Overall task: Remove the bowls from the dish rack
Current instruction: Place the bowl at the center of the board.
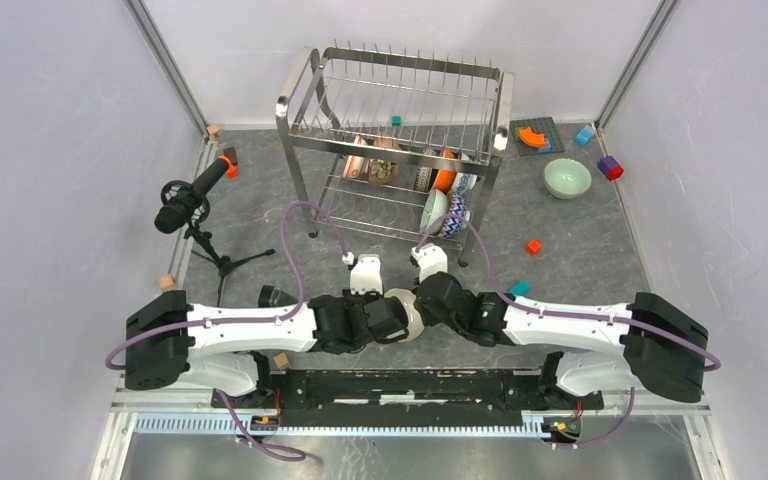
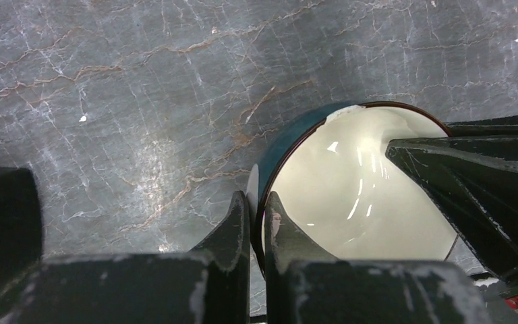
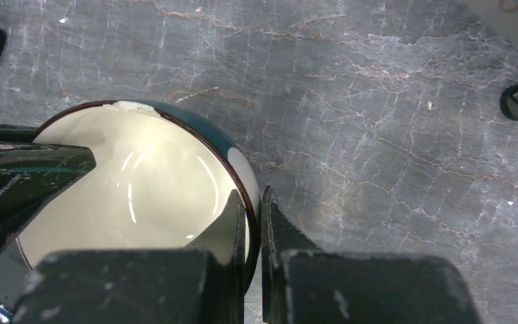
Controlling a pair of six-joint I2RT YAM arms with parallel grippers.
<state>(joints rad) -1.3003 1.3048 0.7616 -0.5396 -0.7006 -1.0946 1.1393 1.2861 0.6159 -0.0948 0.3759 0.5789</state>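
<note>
Bowl [image 2: 351, 196], rim clamped inside left gripper [image 2: 257, 202] and right gripper [image 3: 255, 199].

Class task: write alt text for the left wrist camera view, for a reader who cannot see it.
The left gripper pinches the rim of a bowl, cream inside and teal outside, against a grey marbled tabletop. The right gripper holds the bowl's far rim from the right.
</note>
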